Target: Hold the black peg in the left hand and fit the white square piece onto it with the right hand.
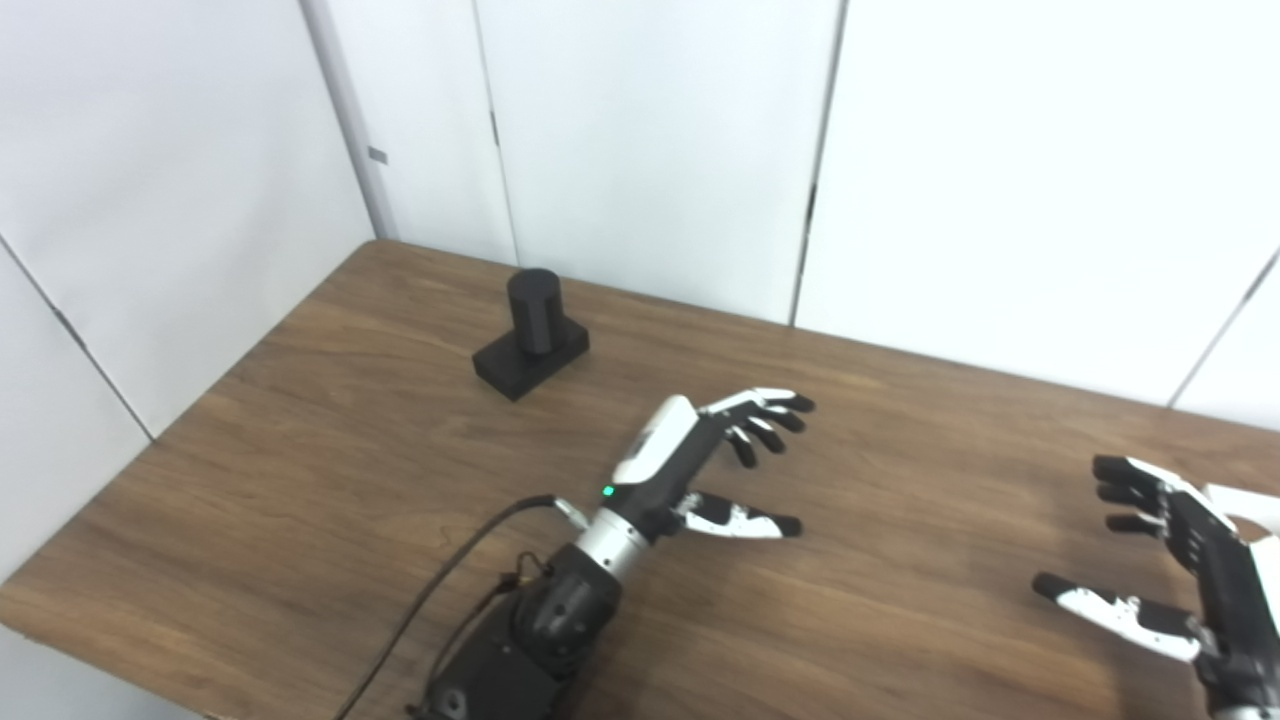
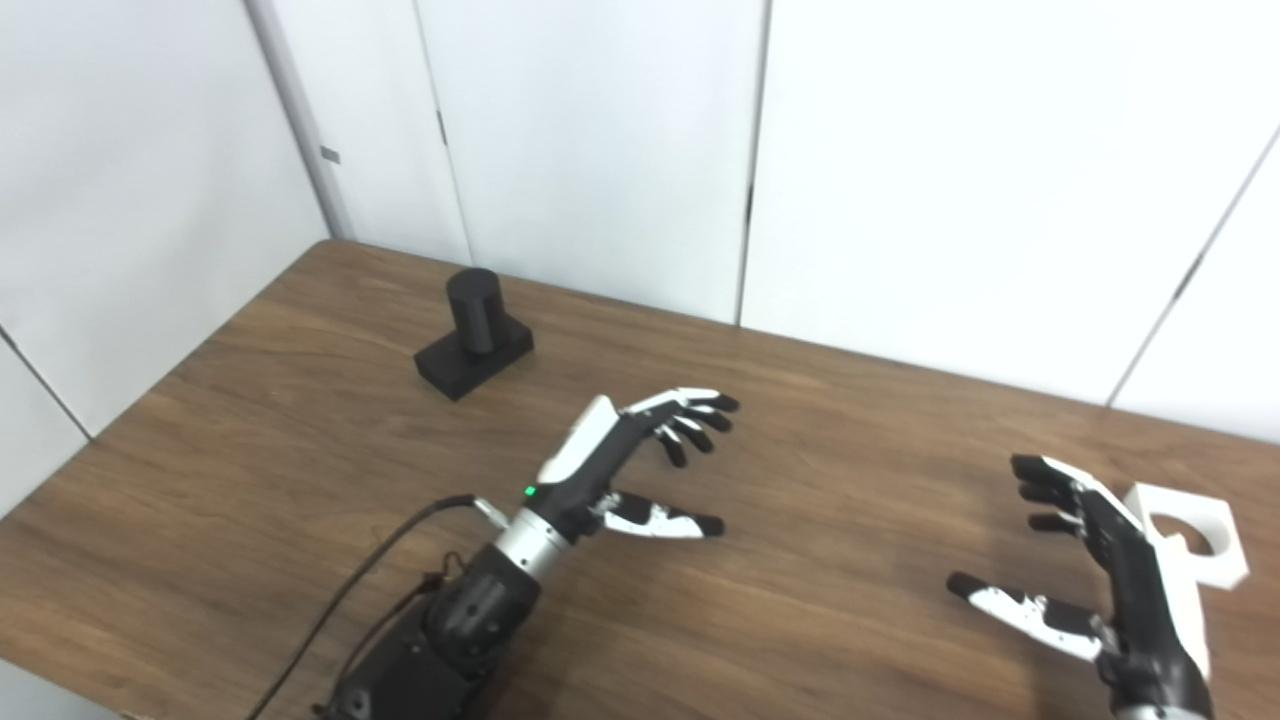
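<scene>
The black peg (image 1: 531, 334), a round post on a square black base, stands upright at the far left of the wooden table (image 1: 300, 480). My left hand (image 1: 700, 455) hovers open over the table's middle, to the right of and nearer than the peg, holding nothing. The white square piece (image 2: 1195, 535) with a round hole lies flat at the right edge. My right hand (image 2: 1100, 565) is open just left of it, its back partly covering the piece, and I cannot tell whether they touch.
White wall panels (image 1: 640, 140) close off the table at the back and left. A black cable (image 1: 440, 590) runs along my left forearm near the front edge.
</scene>
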{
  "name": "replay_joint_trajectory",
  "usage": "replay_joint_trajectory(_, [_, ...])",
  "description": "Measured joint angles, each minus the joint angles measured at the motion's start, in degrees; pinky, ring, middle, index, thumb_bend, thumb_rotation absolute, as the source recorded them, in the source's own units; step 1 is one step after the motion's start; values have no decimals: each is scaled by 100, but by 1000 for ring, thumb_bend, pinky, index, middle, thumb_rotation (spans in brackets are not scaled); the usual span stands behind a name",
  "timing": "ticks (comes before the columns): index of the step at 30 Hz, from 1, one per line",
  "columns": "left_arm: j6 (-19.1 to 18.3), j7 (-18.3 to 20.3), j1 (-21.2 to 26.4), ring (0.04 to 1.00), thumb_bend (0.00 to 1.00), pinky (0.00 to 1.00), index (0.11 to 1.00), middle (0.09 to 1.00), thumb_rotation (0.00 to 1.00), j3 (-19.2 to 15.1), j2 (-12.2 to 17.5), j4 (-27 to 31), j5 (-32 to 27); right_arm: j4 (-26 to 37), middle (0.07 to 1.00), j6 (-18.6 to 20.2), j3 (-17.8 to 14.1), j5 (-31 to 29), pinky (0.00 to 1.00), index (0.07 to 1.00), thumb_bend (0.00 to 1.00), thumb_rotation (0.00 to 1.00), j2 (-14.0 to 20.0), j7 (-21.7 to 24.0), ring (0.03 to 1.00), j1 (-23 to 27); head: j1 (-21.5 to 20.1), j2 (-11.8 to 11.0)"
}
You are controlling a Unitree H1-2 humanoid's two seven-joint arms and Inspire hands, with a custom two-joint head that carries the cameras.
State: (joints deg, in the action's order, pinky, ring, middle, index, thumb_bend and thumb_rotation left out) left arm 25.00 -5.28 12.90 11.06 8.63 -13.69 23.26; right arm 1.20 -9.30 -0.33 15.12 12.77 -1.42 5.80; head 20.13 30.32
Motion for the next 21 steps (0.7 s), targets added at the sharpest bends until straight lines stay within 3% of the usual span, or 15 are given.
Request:
replay_joint_trajectory(10, [5,-250,52,610,774,474,759,704,11,72,-12,-92,98,129,764,201,2,-62,649,730,687,0,-13,119,746,-6,9,-88])
replay_joint_trajectory(21, [5,-278,87,609,757,483,719,700,6,73,-17,-136,172,313,756,323,2,-90,638,721,689,0,-26,168,736,-19,18,-88])
